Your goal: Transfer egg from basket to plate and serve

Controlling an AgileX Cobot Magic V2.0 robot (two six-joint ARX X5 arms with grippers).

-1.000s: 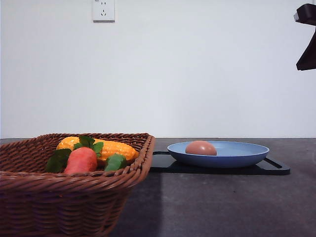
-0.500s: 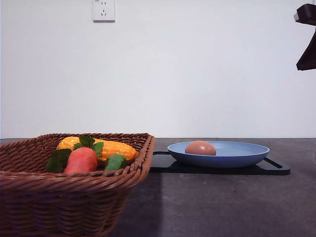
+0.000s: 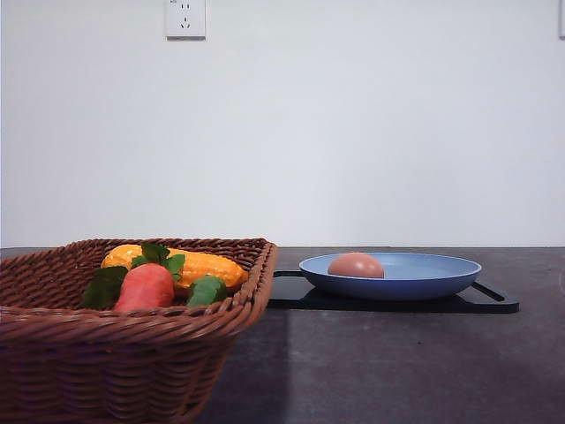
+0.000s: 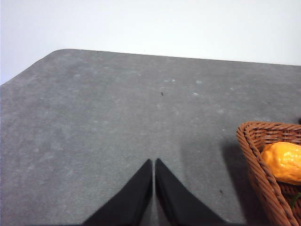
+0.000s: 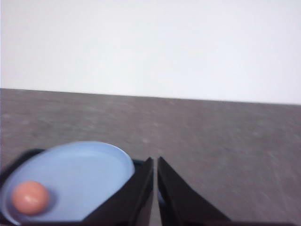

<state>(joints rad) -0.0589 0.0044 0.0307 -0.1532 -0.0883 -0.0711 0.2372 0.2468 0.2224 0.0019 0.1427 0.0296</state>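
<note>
- Egg (image 5: pixel 30 197) is sitting in the plate (image 5: pixel 89 174), well away from your right gripper (image 5: pixel 154 162), tips pressed together, empty.
- Left gripper (image 4: pixel 154 165) is likewise pinched closed, hanging beside the basket (image 4: pixel 256 160).
- You're nearer with the right arm for serving.

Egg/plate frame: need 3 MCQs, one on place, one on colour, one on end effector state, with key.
1. Where is the egg?
A. in the basket
B. on the plate
C. on the bare table

2. What colour is the plate?
A. blue
B. white
C. green

3. How do the right end effector's jaws stand?
A. wide open
B. shut on the egg
C. shut, empty

Key:
1 B: the egg lies on the plate, apart from the basket.
2 A: its rim is plain blue, over the black tray.
3 C: the right end effector has jaws together with nothing between.
</note>
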